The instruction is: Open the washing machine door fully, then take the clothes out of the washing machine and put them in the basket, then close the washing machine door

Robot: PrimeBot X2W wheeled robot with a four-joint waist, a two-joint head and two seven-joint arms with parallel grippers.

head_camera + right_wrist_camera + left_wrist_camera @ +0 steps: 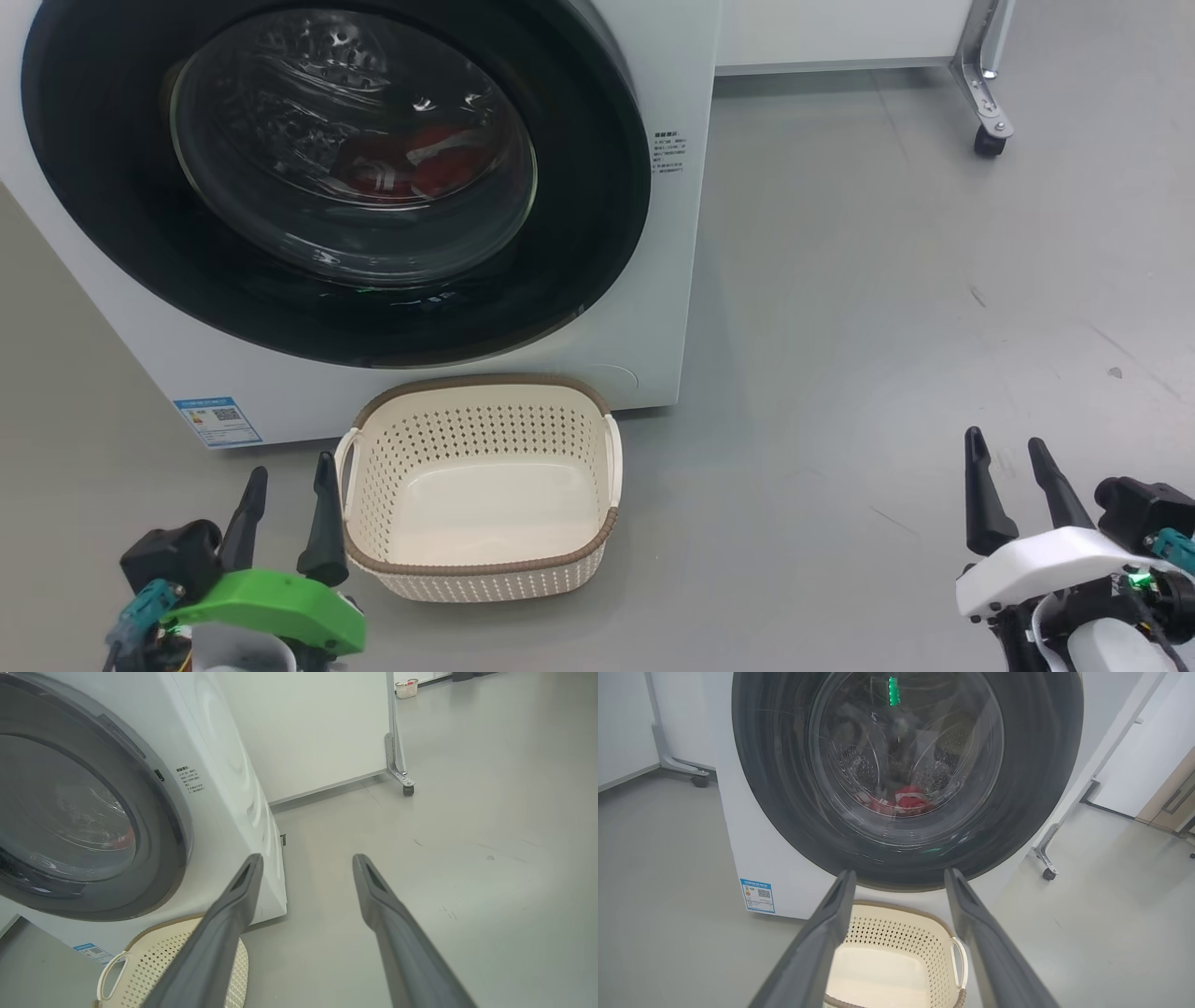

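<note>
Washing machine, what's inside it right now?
Through the glass of the closed washing machine door, red clothes lie low in the perforated drum. Reflections and the door's black rim cover the rest, so the number of pieces cannot be told.

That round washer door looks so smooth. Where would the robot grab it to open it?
Probably the upper right rim of the washing machine door, where the right wrist view shows a long recess. The rest of the black ring looks smooth and flush, so the open right gripper should hook in from the right.
</note>
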